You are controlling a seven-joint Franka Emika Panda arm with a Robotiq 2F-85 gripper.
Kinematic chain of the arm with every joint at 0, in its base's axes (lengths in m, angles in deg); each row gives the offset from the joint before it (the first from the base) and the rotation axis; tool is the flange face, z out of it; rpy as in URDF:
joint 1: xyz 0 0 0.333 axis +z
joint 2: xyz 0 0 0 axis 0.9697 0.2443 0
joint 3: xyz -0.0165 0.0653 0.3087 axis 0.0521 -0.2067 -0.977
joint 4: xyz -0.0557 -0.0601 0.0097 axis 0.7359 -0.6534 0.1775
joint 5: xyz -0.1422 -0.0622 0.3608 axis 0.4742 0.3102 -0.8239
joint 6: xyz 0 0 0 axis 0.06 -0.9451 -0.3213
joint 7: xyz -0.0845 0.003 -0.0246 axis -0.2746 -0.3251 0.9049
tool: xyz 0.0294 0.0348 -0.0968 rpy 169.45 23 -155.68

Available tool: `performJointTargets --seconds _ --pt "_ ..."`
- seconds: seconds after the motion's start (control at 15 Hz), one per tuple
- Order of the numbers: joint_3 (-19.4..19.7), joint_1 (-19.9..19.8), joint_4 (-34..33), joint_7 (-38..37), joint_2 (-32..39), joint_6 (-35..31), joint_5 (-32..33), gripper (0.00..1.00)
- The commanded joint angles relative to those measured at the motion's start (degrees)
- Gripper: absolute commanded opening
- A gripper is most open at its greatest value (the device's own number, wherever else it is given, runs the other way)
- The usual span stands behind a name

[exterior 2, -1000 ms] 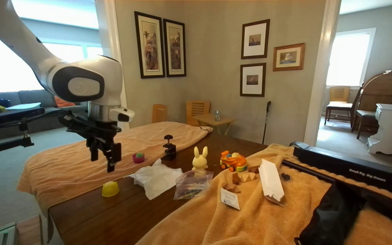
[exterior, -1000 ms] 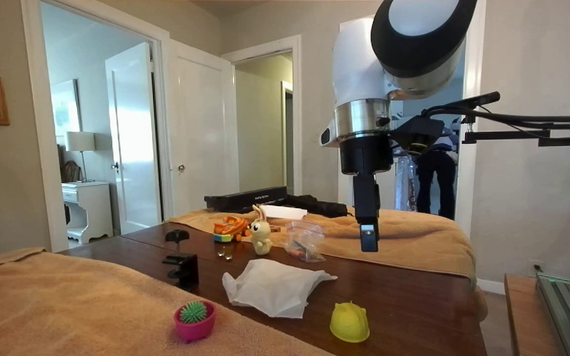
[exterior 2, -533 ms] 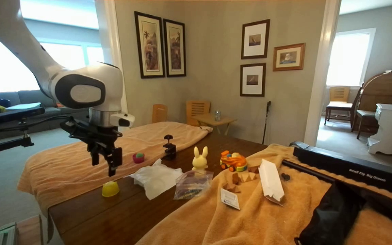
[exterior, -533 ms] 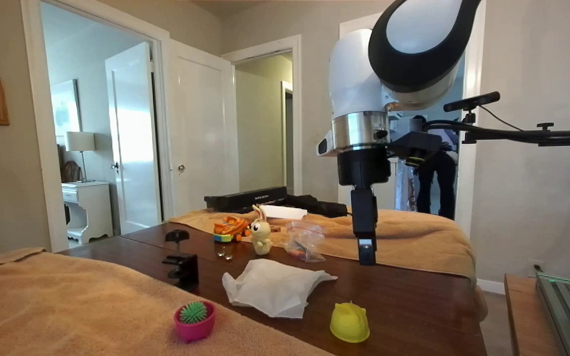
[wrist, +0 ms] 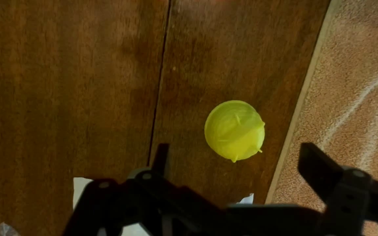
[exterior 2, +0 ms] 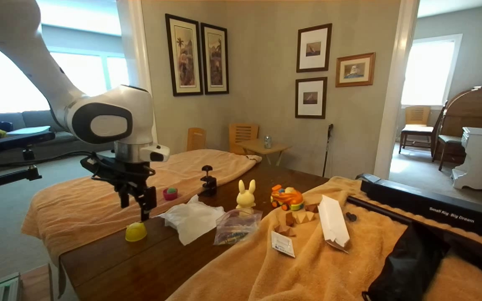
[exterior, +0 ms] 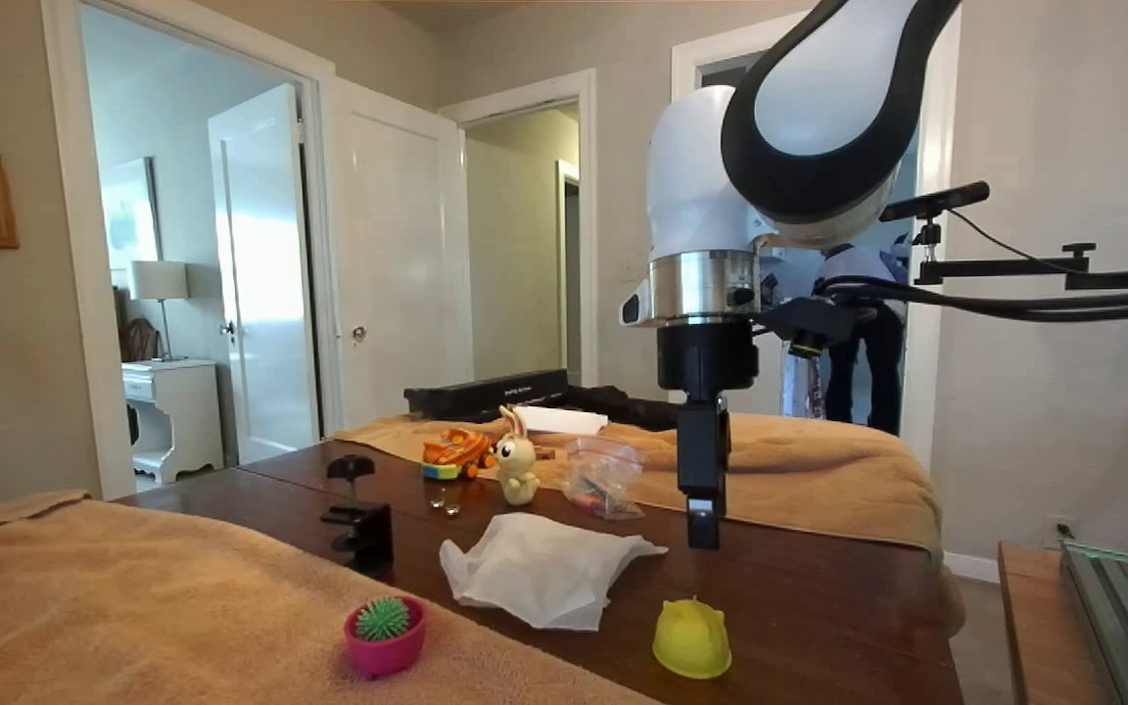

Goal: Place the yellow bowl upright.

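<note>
- Small bright yellow-green plastic bowl (wrist: 234, 131), rounded like a dome: it lies on the dark brown wooden table (wrist: 77, 82), apparently mouth down, small nubs showing on its upper surface; the orange-tan cloth towel (wrist: 349, 82) runs near it.
- Handling (judged): the plastic is probably light, fairly stiff and not fragile, with perhaps a little give in the wall. The curve of the dome could let a grip slip upward, and a one-sided touch could push so light a piece across the table.
- Point of hold (judged): opposite sides low on the wall, close to the rim, where the surface is steepest; the nubs look too small to bear a pinch. Setting the bowl upright would then call for turning it over.
- Black two-fingered gripper (wrist: 234, 150): its fingers (wrist: 318, 168) stand widely spread, one to either side of the bowl as framed in the wrist view, holding nothing. In both exterior views the tips hang above the table, near the bowl but not touching it.
</note>
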Motion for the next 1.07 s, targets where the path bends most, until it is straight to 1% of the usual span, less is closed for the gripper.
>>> performJointTargets --seconds 0.0,0.07,0.13,0.53,0.6,0.8,1.0 --pt "-1.26 0.76 -2.55 1.06 5.9 -1.63 -0.12 1.0" --pt "-1.88 0.51 -3.0 -1.02 6.71 -1.03 1.4 1.0" --pt "-1.51 0.04 -0.85 0.05 3.34 -0.61 0.0 1.0" --pt "-1.75 -0.18 -0.99 0.03 4.03 -0.61 0.0 1.0" --pt "-1.55 -0.1 -0.71 1.55 4.04 -0.98 -1.41 1.0" --pt "-1.79 0.22 -1.07 2.16 5.32 -2.09 -2.44 1.0" --pt "-2.32 0.32 -1.67 1.96 6.79 -2.59 -1.09 1.0"
